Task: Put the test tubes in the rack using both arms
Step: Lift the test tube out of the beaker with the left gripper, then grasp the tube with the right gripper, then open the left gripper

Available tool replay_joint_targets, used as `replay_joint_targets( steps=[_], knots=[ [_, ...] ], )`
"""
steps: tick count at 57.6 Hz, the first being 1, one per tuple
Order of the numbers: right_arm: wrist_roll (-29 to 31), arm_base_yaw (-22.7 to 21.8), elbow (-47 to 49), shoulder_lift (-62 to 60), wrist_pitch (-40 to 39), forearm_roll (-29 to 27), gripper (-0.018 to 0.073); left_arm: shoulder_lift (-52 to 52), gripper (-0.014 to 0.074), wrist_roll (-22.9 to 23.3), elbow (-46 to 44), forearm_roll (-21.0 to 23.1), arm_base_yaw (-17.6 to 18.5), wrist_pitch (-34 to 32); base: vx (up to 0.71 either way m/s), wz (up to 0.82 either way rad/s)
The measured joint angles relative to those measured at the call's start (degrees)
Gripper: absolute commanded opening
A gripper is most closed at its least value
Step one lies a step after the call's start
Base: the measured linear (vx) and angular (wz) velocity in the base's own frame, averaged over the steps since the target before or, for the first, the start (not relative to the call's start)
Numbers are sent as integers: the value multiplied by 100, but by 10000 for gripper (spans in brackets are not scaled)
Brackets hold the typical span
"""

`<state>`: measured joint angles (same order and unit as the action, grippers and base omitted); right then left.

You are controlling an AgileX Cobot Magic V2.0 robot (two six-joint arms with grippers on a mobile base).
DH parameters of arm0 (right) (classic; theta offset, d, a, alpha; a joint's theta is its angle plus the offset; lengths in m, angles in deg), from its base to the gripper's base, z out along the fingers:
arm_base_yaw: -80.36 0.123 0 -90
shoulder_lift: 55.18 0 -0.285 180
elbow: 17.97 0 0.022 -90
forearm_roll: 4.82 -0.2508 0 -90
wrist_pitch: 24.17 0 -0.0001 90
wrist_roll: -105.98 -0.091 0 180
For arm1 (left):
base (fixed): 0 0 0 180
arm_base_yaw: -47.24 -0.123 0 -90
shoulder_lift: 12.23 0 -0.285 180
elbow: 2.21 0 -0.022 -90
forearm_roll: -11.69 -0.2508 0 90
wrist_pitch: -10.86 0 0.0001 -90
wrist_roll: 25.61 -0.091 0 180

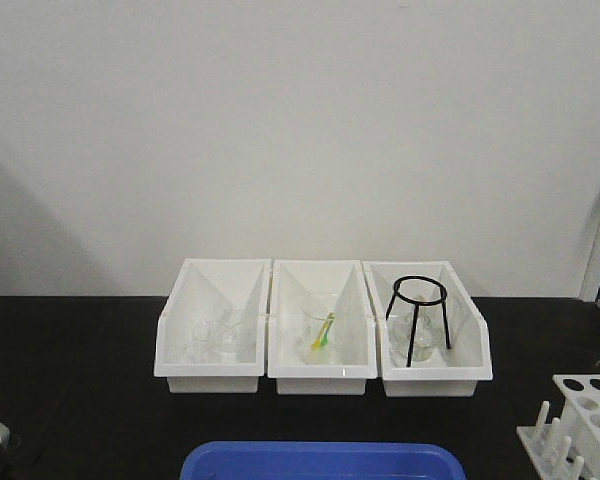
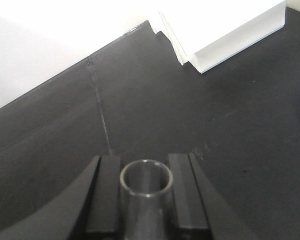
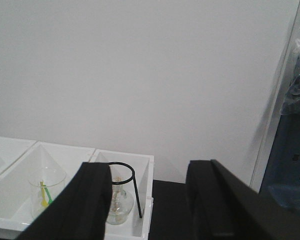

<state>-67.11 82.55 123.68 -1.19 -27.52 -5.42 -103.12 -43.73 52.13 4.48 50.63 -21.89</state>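
— What does the left gripper [image 2: 145,172] do?

— It grasps a test tube [image 2: 145,212]. The two black fingers [image 2: 104,197] press against the glass from both sides, and the open round rim of the tube points toward the wrist camera. Under the tube lies the black table [image 2: 200,125], and a corner of a white bin [image 2: 230,42] shows far up on the right.

— And the right gripper [image 3: 149,200]?

— It is released. Its fingers [image 3: 92,200] stand well apart, with only the scene behind showing between them. It is raised above the table and looks toward the white wall [image 3: 140,75].

— What does it see behind the fingers?

— A clear beaker [image 3: 47,185] with something yellow and green inside, in one bin. In the bin beside it, a black tripod [image 3: 124,179] stands over a small glass flask [image 3: 117,206].

— Where is the rack [image 1: 580,420]?

— In the front view it stands on the table at the lower right corner, only partly in view. I see round holes in the top plate and upright pegs on its left side. It is well apart from the three white bins [image 1: 320,375], which stand side by side at the back, against the wall. A blue tray [image 1: 320,462] lies at the bottom edge, in front of the middle bin.

— Is the held tube near the rack?

— No; the front view shows part of the left gripper at the lower left edge, far from the rack.
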Motion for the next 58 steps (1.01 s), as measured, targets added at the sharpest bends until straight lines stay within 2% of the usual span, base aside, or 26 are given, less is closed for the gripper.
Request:
replay_joint_targets(
  steps=[10,20,35,40,49,54,58],
  knots=[
    [1,0,0,0,0,-5,403,94,-22,0,0,0,0,19,0,0],
    [1,0,0,0,0,-5,403,769,-22,11,-5,0,0,245,0,0],
    [-6,0,0,0,6,-5,403,1831,-22,53,-628,0,0,1204,0,0],
    [-31,0,0,0,67,-10,403,2059,-22,298,-1050,0,0,1796,0,0],
    [-43,0,0,0,443,-10,403,2216,-22,1158,-2014,12,0,3013,0,0],
    [-43,0,0,0,681,-10,403,2209,-22,1493,-2441,24,81,3417,0,0],
    [-43,0,0,0,804,-10,403,2165,-22,1613,-2710,31,280,3556,0,0]
  ],
)
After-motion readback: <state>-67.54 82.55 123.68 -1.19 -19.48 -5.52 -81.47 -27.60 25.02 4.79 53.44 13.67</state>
